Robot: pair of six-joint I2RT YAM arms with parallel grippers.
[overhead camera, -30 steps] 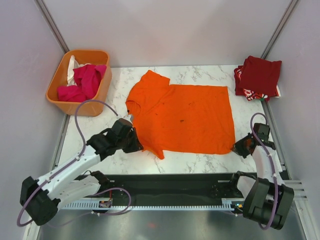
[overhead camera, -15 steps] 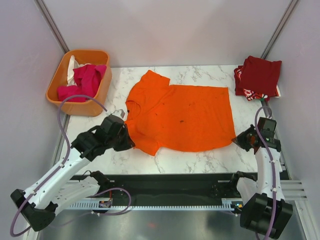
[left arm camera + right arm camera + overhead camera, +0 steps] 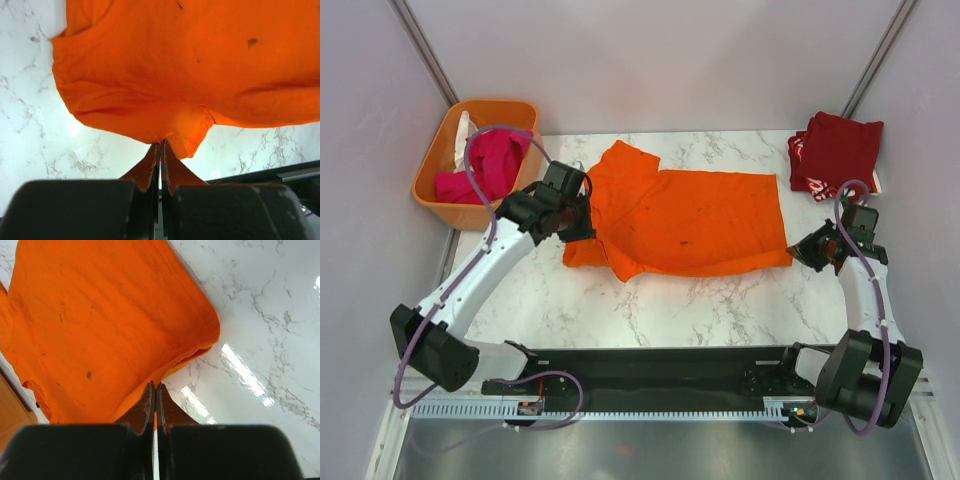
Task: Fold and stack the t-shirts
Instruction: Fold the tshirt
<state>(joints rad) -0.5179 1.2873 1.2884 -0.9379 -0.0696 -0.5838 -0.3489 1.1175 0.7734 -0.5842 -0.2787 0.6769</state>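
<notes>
Far left: orange plastic basket (image 3: 470, 214) at the table's far-left corner, holding unfolded laundry.

Left gripper (image 3: 578, 216): jaws pressed together on a thin pinch of the orange t-shirt (image 3: 692, 218) at its near sleeve edge. The wrist view shows the same pinch (image 3: 160, 148), only a narrow lip of cloth between the fingers. The shirt lies mid-table, collar end toward the basket, its near edge raised and rolled over at both ends.

Right gripper (image 3: 802, 250): clamped on the near hem corner, again by a sliver (image 3: 154, 388).

Risks, as I judge them:
- Either pinch is shallow, so a sideways tug between the arms could pull the cloth free and drop that end.
- If one arm carries farther than the other, the fold line skews and the edges won't meet.
- The sleeve is bunched beside the left pinch and may get trapped inside the fold as a lump.
- The left arm works close to the basket, and a wide swing could nudge it.

Count:
- basket: one
- magenta shirt (image 3: 492, 160): one seen in the basket
- white cloth (image 3: 463, 132): one piece beside it, garment count unclear
- orange t-shirt: one
- folded pile, far-right corner: one dark red shirt (image 3: 838, 148) on top, a red-and-white patterned shirt (image 3: 823, 188) beneath; layers below cannot be told
- arms: two
</notes>
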